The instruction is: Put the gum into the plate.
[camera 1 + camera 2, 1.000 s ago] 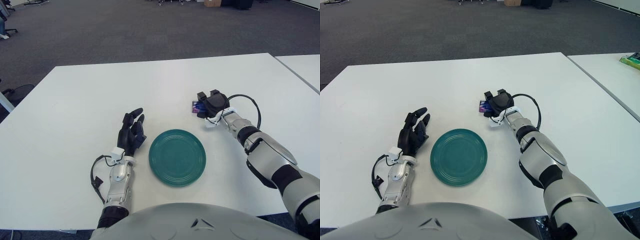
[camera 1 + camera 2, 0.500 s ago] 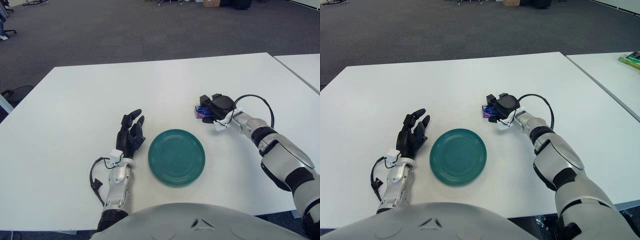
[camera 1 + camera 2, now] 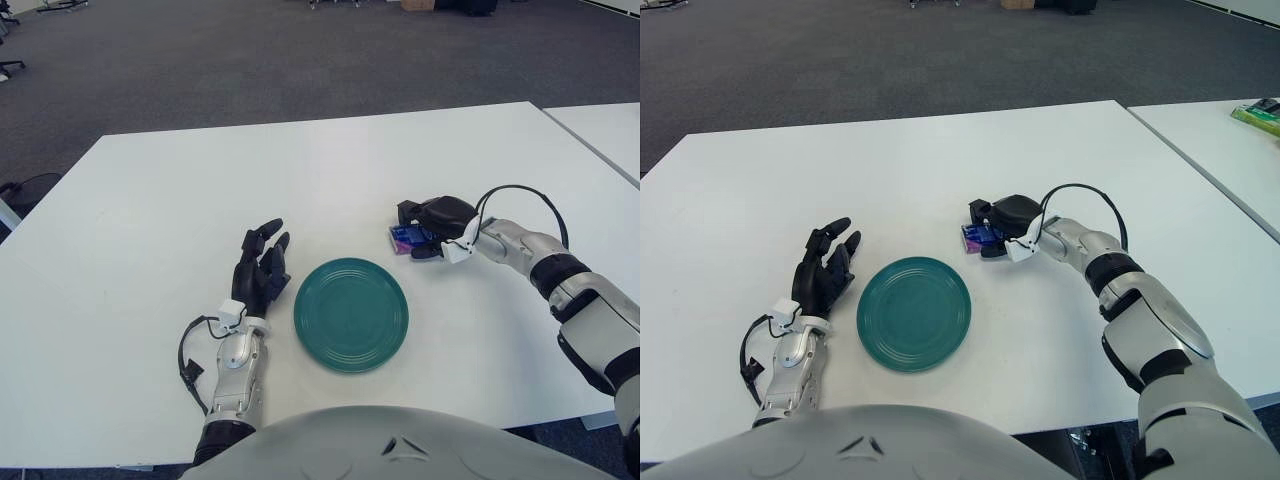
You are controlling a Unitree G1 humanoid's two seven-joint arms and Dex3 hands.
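So compared with a second ago, the right hand [image 3: 432, 222] has rolled over. Its wrist has swung out to the right, so the forearm now comes in a little flatter but still angling up from the lower right. The gum [image 3: 405, 237] has shifted a touch with it, down and slightly right on the table [image 3: 200, 170].

Right now the gum, a small blue and purple pack, sits at about 1 o'clock from the green plate [image 3: 351, 314], near the rim but clearly still outside it. The right hand is draped over it from the right, dark fingers curled down around the pack, with only its left edge peeking out. To me that looks like a closed grasp on the gum, though I can't tell if the pack is off the table yet or still touching it.

The left hand [image 3: 262, 268] is just hanging out at 9 o'clock of the plate, fingers relaxed and spread, holding nothing.

What it means: I'd say the grab is basically done and the carry hasn't started. The plate is empty. The next bit should be a short lift and a move toward 7 o'clock over the rim. That grip looks shallow on such a thin pack, so it could slip.
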